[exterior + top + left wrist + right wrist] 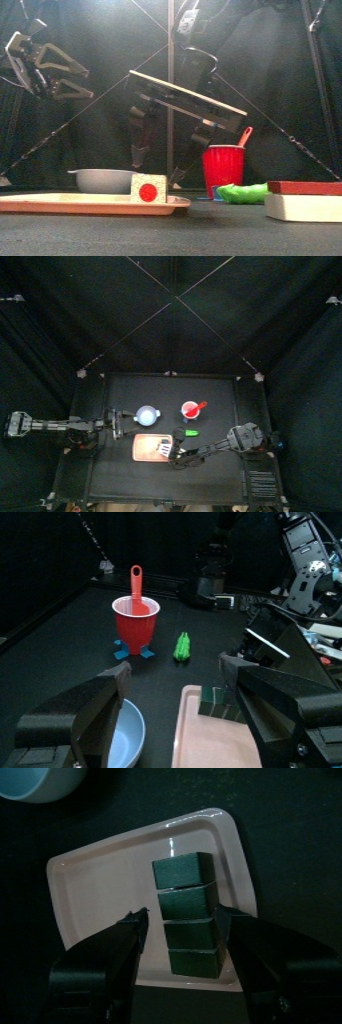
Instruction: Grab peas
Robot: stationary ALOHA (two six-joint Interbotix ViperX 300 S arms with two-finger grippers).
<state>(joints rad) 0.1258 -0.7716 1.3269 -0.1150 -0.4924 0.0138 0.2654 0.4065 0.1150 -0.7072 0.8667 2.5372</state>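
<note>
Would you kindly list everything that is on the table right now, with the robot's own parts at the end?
peas: one, bright green, on the table beside the red cup, untouched
red cup: one, red, upright near the table's middle, a red utensil standing in it
bowl: one, pale blue-grey, left of the cup in the top view
tray: one, pale with an orange rim, at the table's front
dark block strip: one, dark green, lying on the tray
white box: one, white with a dark red top, front right in the front view
left claw: open, near the bowl and the tray
right claw: open, above the tray, straddling the block strip
</note>
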